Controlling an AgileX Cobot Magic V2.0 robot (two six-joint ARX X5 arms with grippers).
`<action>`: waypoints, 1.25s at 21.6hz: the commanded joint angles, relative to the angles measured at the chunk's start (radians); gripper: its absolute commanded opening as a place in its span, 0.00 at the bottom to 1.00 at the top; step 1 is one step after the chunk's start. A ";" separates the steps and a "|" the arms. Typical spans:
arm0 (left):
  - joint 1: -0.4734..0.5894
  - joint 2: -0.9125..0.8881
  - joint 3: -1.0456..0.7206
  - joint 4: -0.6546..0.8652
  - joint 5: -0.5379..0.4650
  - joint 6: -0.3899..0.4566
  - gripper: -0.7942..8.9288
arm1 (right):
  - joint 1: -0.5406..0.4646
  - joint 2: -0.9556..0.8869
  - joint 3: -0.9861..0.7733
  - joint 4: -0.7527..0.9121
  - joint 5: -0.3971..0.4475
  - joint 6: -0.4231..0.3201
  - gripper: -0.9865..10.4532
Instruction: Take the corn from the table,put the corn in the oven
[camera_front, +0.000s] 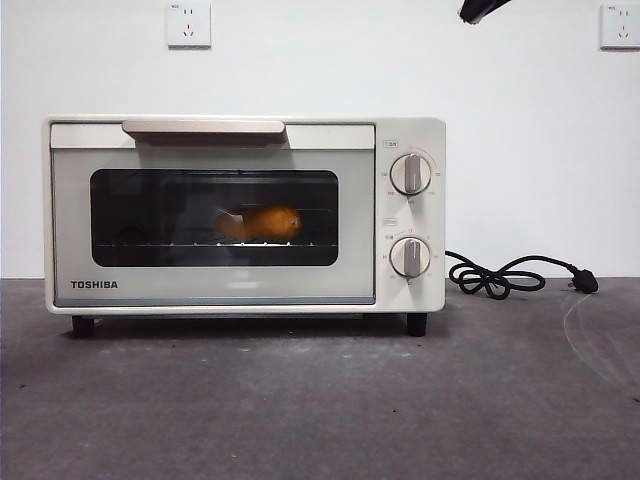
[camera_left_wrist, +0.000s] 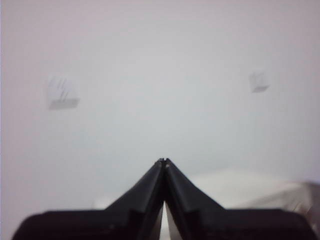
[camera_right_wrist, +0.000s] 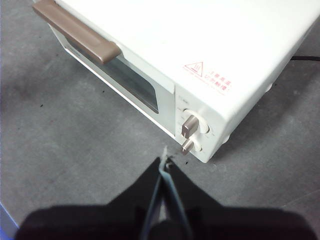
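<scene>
The corn (camera_front: 262, 222) is seen lying on the rack inside the closed oven (camera_front: 245, 213), behind its glass. The right gripper (camera_right_wrist: 165, 161) is held above the oven's knob side, jaws closed and empty; the left gripper (camera_left_wrist: 163, 161) is likewise closed.

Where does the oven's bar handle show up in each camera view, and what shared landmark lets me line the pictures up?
Front view: the handle runs along the top of the closed oven door, above the window.
Left wrist view: not in it; only blurred white wall with two sockets and part of the oven beyond the left gripper.
Right wrist view: the handle crosses the upper left corner.
Shared landmark: the two knobs.
</scene>
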 joint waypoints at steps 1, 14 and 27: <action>-0.013 -0.052 -0.098 0.010 -0.068 -0.006 0.08 | 0.000 0.005 0.003 0.006 0.001 -0.004 0.09; -0.032 -0.065 -0.203 -0.253 -0.219 0.006 0.08 | 0.000 0.005 0.003 0.006 0.001 -0.004 0.09; -0.003 -0.065 -0.202 -0.452 -0.292 0.039 0.08 | 0.000 0.005 0.003 0.006 0.001 -0.004 0.09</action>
